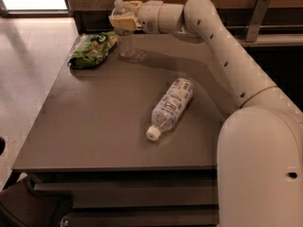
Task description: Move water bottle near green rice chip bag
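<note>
The water bottle (pixel 126 43) is a slim clear bottle standing upright at the far left of the table, its base on or just above the tabletop. My gripper (pixel 124 19) is at the bottle's upper part, fingers closed around it below the white cap. The green rice chip bag (pixel 92 49) lies flat just left of the bottle, a small gap between them. My arm reaches in from the right across the back of the table.
A fatter bottle with a white-and-blue label (pixel 171 105) lies on its side mid-table, cap toward the front. The dark table (pixel 94 126) has a wooden wall behind it and open floor to its left. My robot body fills the lower right.
</note>
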Robot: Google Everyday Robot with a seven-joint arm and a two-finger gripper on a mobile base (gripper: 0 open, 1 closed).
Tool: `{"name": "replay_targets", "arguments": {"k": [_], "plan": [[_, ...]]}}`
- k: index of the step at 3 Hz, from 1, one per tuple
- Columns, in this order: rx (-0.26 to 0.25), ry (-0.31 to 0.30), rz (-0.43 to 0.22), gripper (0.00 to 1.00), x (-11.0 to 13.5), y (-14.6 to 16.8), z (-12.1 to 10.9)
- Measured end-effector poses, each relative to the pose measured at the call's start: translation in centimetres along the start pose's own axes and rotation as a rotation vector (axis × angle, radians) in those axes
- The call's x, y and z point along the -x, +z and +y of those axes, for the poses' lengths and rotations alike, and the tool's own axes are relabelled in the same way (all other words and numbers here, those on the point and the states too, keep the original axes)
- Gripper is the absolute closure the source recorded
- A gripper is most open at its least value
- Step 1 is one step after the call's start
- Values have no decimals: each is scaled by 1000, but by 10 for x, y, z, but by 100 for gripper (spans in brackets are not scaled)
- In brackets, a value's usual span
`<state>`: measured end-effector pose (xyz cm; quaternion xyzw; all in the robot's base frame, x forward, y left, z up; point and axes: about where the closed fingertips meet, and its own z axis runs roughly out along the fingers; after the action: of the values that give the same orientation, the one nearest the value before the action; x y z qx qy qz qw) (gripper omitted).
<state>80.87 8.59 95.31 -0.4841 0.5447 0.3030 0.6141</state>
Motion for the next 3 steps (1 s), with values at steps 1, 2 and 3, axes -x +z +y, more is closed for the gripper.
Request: {"name": "replay_targets", "arguments": {"k": [1,2,3], "plan": [[5,1,-1,85,-1,3,2],[5,1,-1,54,1,3,1],[5,1,-1,31,1,3,1]]}}
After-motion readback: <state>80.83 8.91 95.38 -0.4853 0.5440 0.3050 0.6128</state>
